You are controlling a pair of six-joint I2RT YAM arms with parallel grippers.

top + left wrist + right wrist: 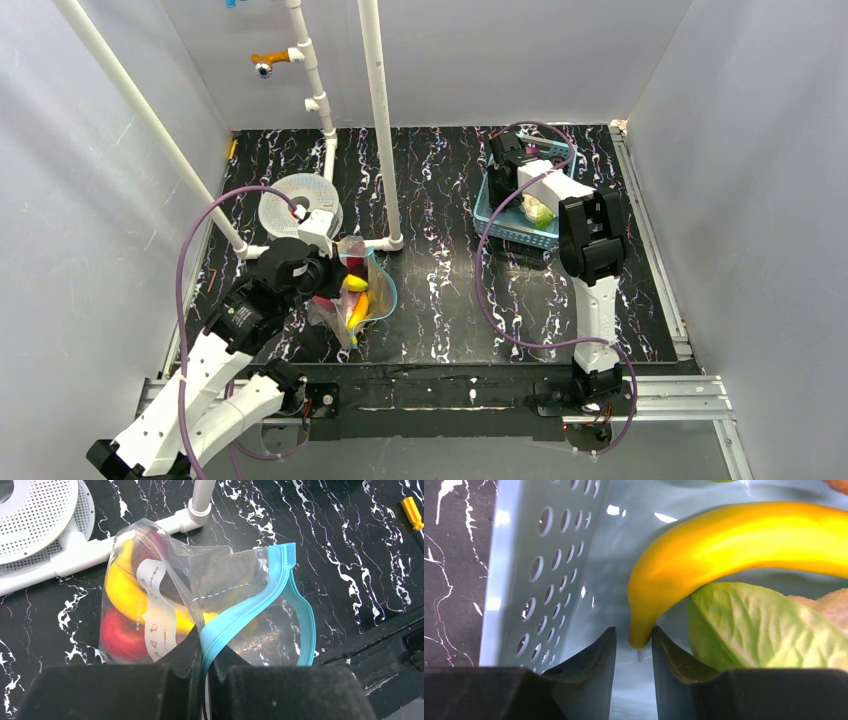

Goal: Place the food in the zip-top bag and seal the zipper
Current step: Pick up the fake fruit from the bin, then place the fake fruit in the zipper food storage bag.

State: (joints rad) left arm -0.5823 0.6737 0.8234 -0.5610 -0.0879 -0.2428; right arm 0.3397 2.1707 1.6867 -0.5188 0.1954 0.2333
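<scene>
Slippage is the worry: the left gripper (205,670) is pinched shut on the zipper (282,560) of the bag (225,575), which hangs from the gripper, and could lose that thin strip. The right gripper (634,647), nearly closed round the tip of the basket banana (734,540), may fumble it; whether it grips I cannot tell. In the bag: one bagged banana (120,592), one apple (120,635). In the basket (544,580): one banana, one leaf (764,630).
</scene>
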